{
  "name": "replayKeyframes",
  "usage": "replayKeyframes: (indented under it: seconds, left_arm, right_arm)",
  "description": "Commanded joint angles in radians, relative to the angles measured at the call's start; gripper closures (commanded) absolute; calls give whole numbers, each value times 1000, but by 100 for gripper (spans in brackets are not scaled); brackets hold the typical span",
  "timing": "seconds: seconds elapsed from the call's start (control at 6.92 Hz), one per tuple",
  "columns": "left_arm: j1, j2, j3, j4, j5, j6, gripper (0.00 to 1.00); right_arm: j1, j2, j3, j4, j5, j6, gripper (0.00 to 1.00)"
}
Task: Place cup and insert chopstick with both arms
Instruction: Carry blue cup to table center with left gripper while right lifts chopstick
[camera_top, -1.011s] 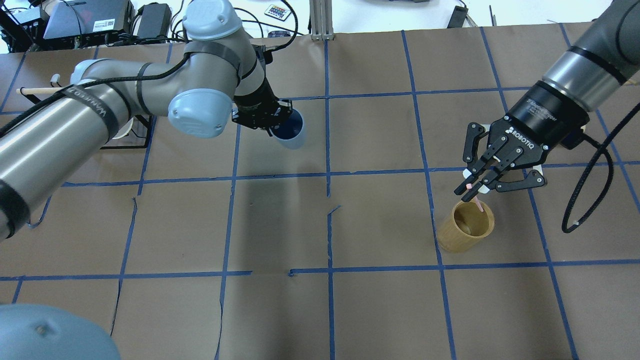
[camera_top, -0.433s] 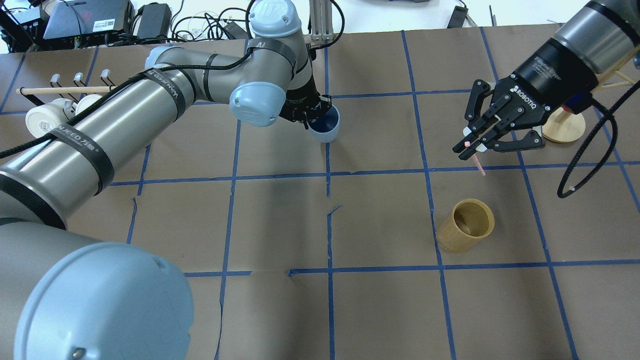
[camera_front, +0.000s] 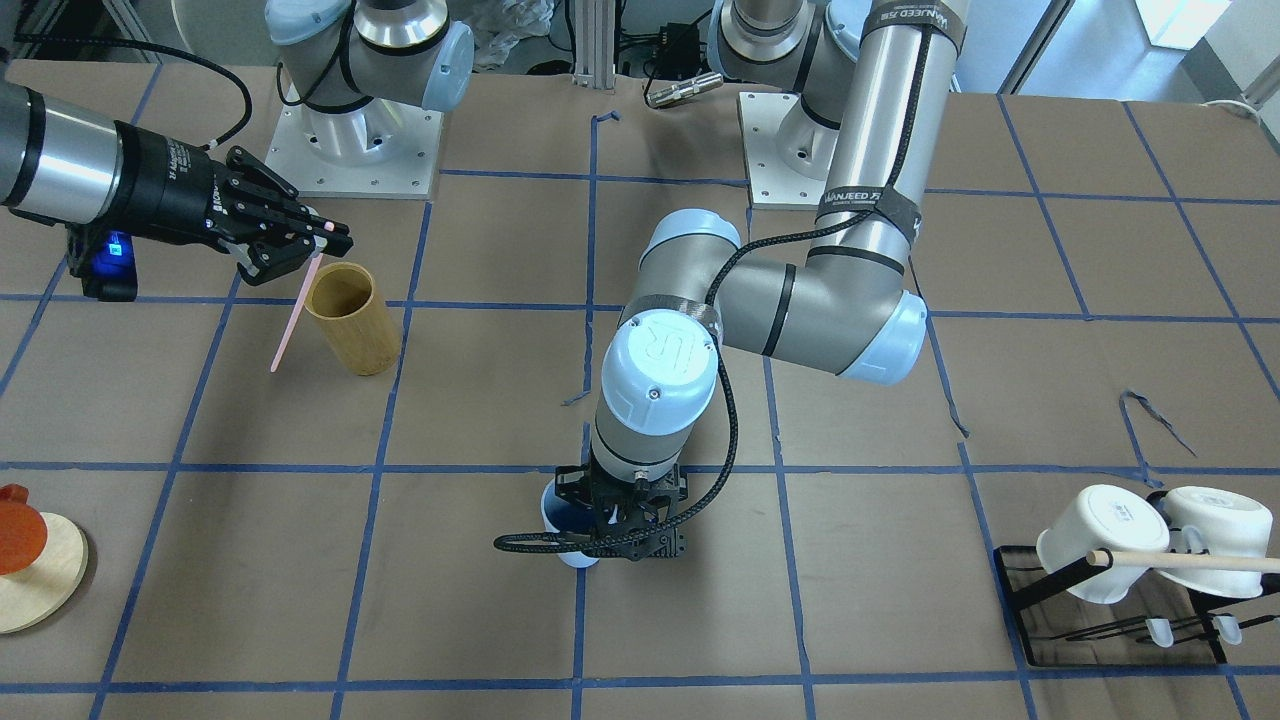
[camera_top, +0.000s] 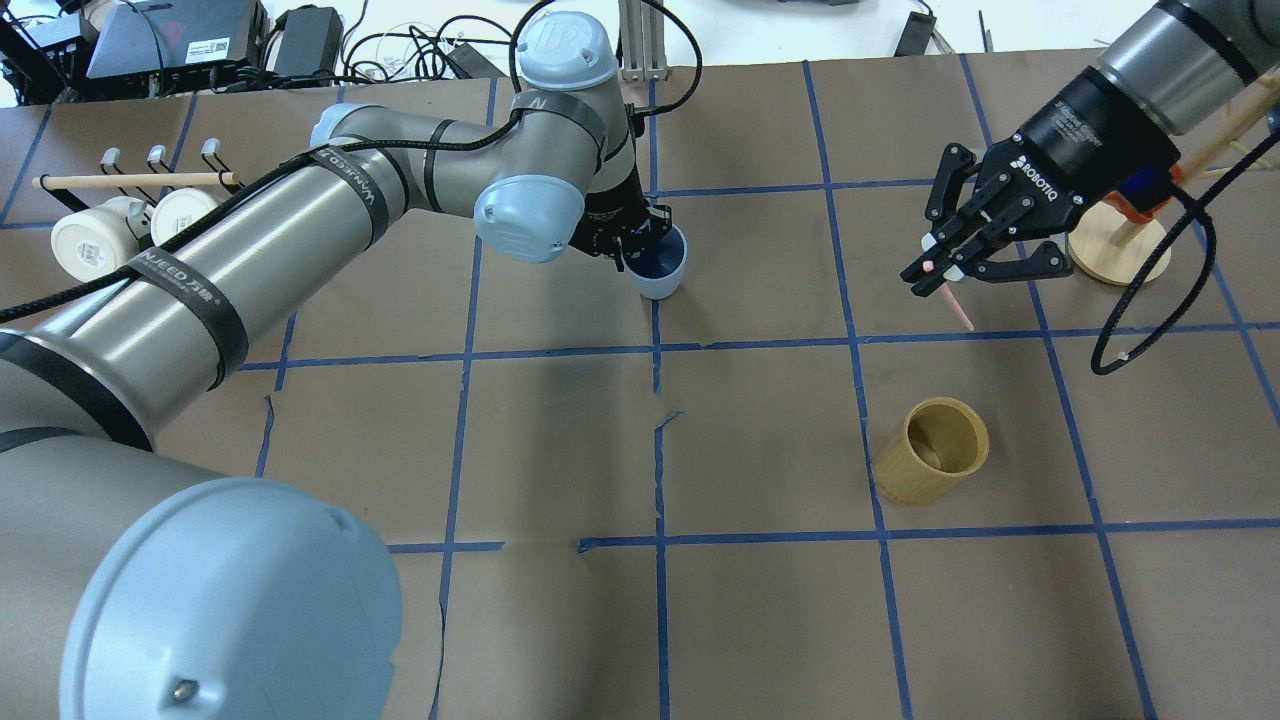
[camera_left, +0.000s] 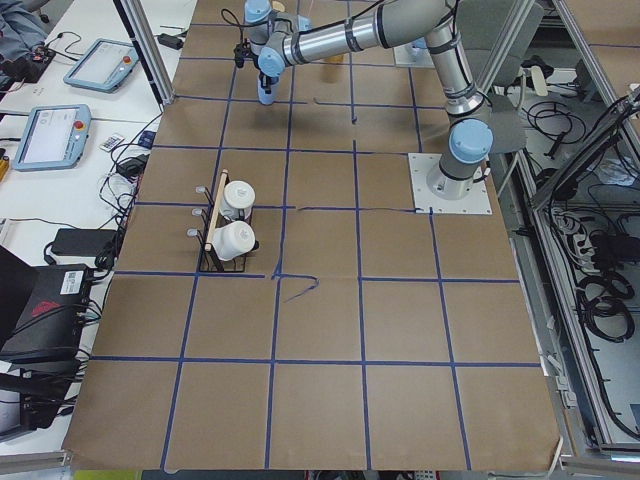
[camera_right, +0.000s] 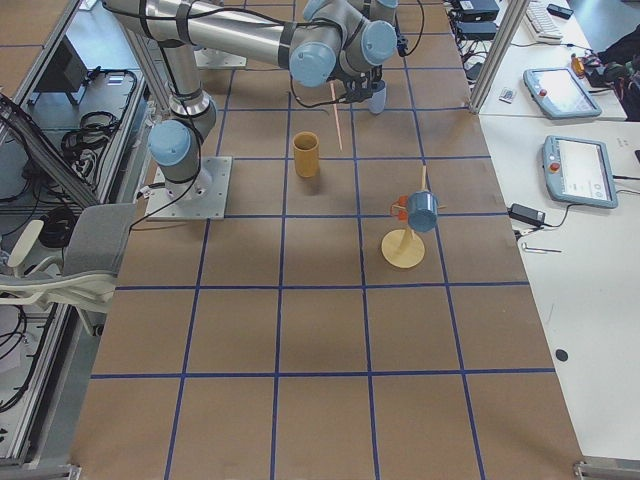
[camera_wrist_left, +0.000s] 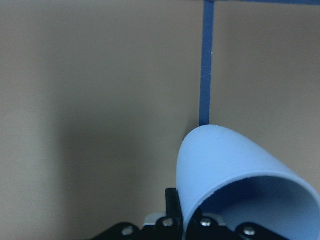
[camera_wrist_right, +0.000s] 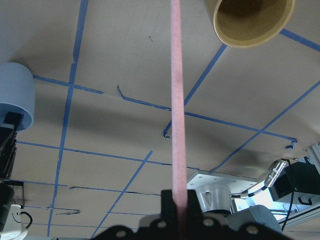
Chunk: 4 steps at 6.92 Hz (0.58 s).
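My left gripper (camera_top: 645, 248) is shut on the rim of the light-blue cup (camera_top: 662, 280) and holds it low at a blue tape crossing in the middle far part of the table. I cannot tell whether the cup touches the paper. The cup is at the lower right of the left wrist view (camera_wrist_left: 235, 175), tilted. In the front view the gripper (camera_front: 620, 530) hides most of the cup (camera_front: 562, 515). My right gripper (camera_top: 935, 272) is shut on the pale-pink chopstick (camera_top: 958, 310), which hangs slanted in the air, beyond the bamboo cylinder. The chopstick runs up the right wrist view (camera_wrist_right: 177, 100).
A tan bamboo cylinder (camera_top: 935, 460) stands upright on the right half (camera_front: 350, 320). A black rack with white mugs (camera_top: 110, 215) and a wooden rod is at the far left. A round wooden stand (camera_top: 1115, 250) with a blue mug (camera_right: 420, 210) is at the far right.
My right gripper lifted the chopstick out of the bamboo cylinder and carried it away toward the far side. My left arm carried the cup to the right, to the centre tape line.
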Motion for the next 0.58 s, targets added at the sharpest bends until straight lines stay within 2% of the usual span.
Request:
replayKeyframes:
  seconds: [0.0,0.14,0.29,0.43]
  left_arm:
    - [3,52,10,-30,-3,64,0]
    - [30,92,15,-56,-3,148,0]
    - [123,163,27,-184,1,334,0]
    - [185,245,15,-238,13,459,0]
  right_arm:
    - [1,3,2,-10,-7,-2,100]
    - [1,3,5,-10,-10,-6,100]
    - [-1,3,7,-10,-10,-6,100]
    - [1,3,7,-10,-7,-5,100]
